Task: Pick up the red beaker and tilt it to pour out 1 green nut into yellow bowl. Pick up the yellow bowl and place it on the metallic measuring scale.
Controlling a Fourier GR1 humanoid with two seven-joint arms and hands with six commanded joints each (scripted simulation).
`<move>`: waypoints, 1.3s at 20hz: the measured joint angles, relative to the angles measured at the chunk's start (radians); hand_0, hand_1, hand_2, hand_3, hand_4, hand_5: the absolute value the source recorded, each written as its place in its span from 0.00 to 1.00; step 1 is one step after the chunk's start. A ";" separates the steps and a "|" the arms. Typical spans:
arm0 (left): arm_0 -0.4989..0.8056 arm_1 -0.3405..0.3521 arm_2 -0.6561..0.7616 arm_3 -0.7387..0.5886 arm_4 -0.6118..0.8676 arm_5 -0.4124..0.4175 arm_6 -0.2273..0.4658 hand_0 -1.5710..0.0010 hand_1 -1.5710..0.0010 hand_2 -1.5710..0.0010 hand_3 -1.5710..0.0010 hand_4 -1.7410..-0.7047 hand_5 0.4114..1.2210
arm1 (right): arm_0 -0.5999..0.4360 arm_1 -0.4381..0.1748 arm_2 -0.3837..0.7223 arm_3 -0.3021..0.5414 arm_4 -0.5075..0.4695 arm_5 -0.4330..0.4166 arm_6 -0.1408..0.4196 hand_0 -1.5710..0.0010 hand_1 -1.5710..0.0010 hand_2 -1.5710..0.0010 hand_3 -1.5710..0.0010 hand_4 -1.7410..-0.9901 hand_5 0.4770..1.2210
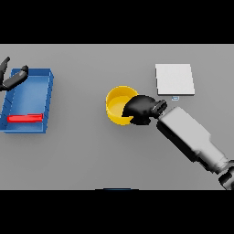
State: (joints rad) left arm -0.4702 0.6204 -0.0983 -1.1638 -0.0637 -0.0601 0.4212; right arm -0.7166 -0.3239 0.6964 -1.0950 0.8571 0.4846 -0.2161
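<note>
Mid-table, right hand [141, 109] curls over the near-right rim of the yellow bowl [118, 104], seemingly gripping it. Bowl step underway. Next: lift, carry far-right onto scale [174, 79]. Left hand [13, 77], fingers relaxed, hovers over blue tray [45, 98] holding beaker [25, 118].

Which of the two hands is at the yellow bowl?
The right hand, over the yellow bowl's right rim. The left hand is far off at the blue tray.

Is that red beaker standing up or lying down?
Lying down. The red beaker shows as a long flat strip along the floor of the blue tray, not as a round rim.
</note>
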 measured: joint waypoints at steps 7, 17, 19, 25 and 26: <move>0.005 -0.002 -0.005 -0.018 0.001 0.001 -0.002 1.00 1.00 1.00 1.00 0.94 0.37 | -0.002 -0.058 -0.036 -0.099 -0.045 0.051 0.009 0.02 0.02 0.07 0.26 0.01 0.99; -0.006 -0.003 0.007 -0.022 0.025 -0.011 0.010 1.00 1.00 1.00 1.00 0.90 0.36 | -0.002 -0.151 -0.117 -0.237 -0.078 0.112 0.125 0.03 0.00 0.03 0.25 0.00 1.00; -0.008 -0.009 0.010 -0.026 0.031 -0.006 0.025 1.00 1.00 1.00 1.00 0.89 0.38 | -0.017 -0.174 -0.140 -0.211 -0.077 0.098 0.130 0.02 0.00 0.05 0.25 0.00 1.00; 0.004 -0.004 0.023 -0.056 0.048 0.001 0.052 1.00 1.00 1.00 1.00 0.87 0.40 | -0.080 -0.220 -0.203 -0.069 -0.062 -0.016 0.099 0.00 0.00 0.02 0.27 0.00 1.00; -0.002 -0.009 0.023 -0.048 0.048 0.003 0.068 1.00 1.00 1.00 1.00 0.86 0.41 | -0.091 -0.219 -0.210 -0.038 -0.059 -0.035 0.100 0.00 0.00 0.01 0.27 0.00 1.00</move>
State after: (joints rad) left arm -0.4723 0.6118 -0.0755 -1.2121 -0.0158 -0.0570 0.4891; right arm -0.8077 -0.5427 0.4866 -1.1332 0.7980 0.4497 -0.1164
